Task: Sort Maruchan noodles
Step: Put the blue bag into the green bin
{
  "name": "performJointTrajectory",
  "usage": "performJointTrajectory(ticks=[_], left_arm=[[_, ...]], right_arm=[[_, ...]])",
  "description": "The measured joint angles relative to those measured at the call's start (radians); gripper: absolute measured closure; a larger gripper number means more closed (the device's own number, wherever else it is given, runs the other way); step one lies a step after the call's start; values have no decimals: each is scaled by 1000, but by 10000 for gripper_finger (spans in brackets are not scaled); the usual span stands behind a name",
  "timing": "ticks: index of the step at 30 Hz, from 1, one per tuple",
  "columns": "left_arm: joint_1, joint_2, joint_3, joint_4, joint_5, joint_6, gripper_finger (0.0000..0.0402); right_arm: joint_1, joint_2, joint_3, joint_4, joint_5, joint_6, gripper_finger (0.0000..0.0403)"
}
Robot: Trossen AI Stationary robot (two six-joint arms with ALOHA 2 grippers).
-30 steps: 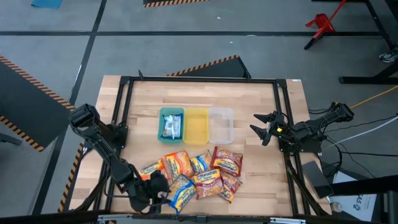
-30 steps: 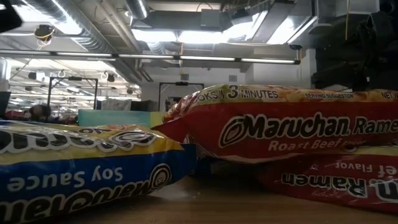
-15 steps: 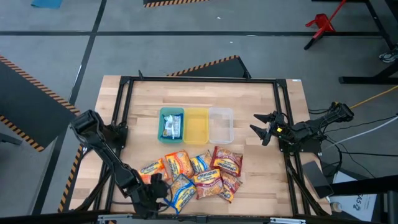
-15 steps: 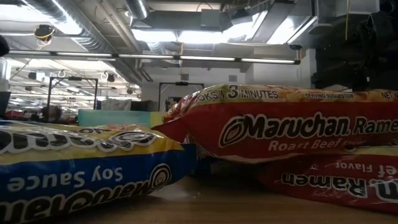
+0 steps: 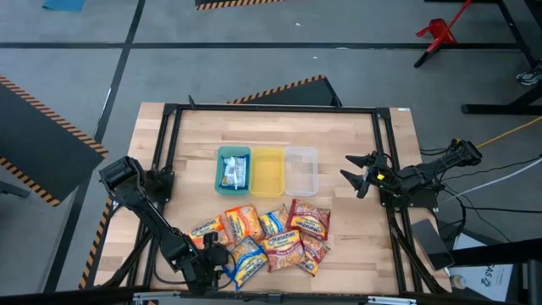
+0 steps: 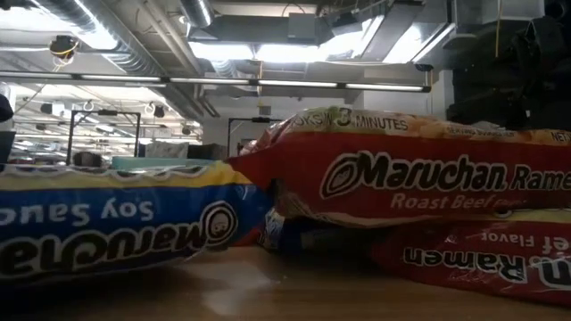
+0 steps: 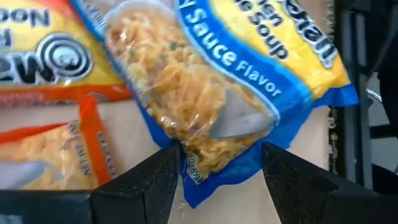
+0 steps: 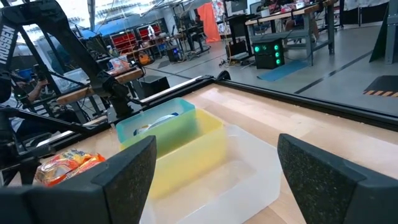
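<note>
Left tool [image 7: 217, 163] open astride blue-yellow noodle packet [image 7: 230, 74] at counter's 7 o'clock, packet's far end cropped, long axis 1-to-7; right tool [image 5: 356, 175] open at 3.

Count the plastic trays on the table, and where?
3, side by side in a row at the table's middle, above the noodle pile in the high view: green tray on the left, holding one packet, yellow tray in the middle, clear tray on the right. None looks hidden.
</note>
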Motion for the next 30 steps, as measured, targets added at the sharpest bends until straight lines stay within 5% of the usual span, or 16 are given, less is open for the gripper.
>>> performJointTrajectory(ticks=[11,25,30], left_arm=[[5,0,0,-153,-13,-119,204],[8,0,0,-147,-27,-200,389],[8,0,-1,-119,-48,-242,400]], right_arm=[[0,0,0,0,0,1,81],[0,0,0,0,0,3,81],[0,0,0,0,0,3,81]])
